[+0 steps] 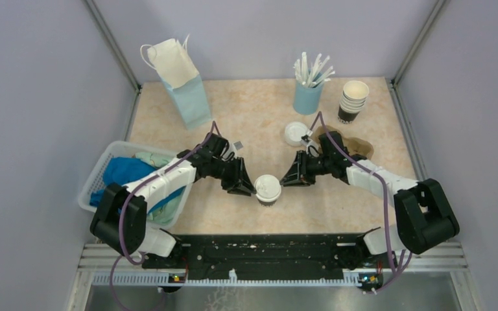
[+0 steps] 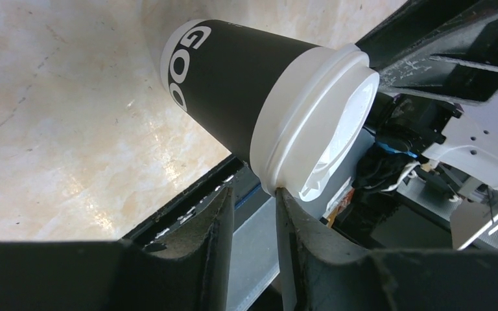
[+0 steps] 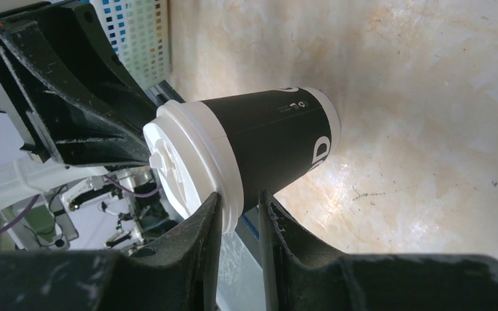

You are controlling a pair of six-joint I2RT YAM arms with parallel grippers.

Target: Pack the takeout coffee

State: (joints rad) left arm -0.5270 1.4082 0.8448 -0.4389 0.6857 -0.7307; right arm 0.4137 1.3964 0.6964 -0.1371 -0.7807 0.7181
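We see the takeout coffee (image 1: 268,189) standing upright on the desk (image 1: 253,116), near its front edge and roughly midway between the two arms. Its white dome lid is seated on a dark body that carries white lettering. The left gripper (image 1: 246,186) comes in low from the left and the right gripper (image 1: 290,176) from the right, so the cup sits just between their tips. In the left wrist view the cup (image 2: 233,84) lies just past the left gripper (image 2: 251,194). Its fingers are drawn nearly together with only a slim gap, nothing sits between them, and one fingertip (image 2: 284,197) meets the lid's rim. In the right wrist view the right gripper (image 3: 237,197) is equally narrow, and the rim of the cup (image 3: 266,142) shows right at the mouth of the gap. We cannot tell whether it is pinched or merely touched. Further back on the desk stand a pale blue paper bag (image 1: 185,84) at the left, a blue holder of white straws (image 1: 307,97) and a stack of lidless paper cups (image 1: 353,100) at the right. A loose white lid (image 1: 295,133) lies flat just in front of the holder. A white basket (image 1: 104,168) rests at the left edge – blue cloth (image 1: 123,172) lies inside it.
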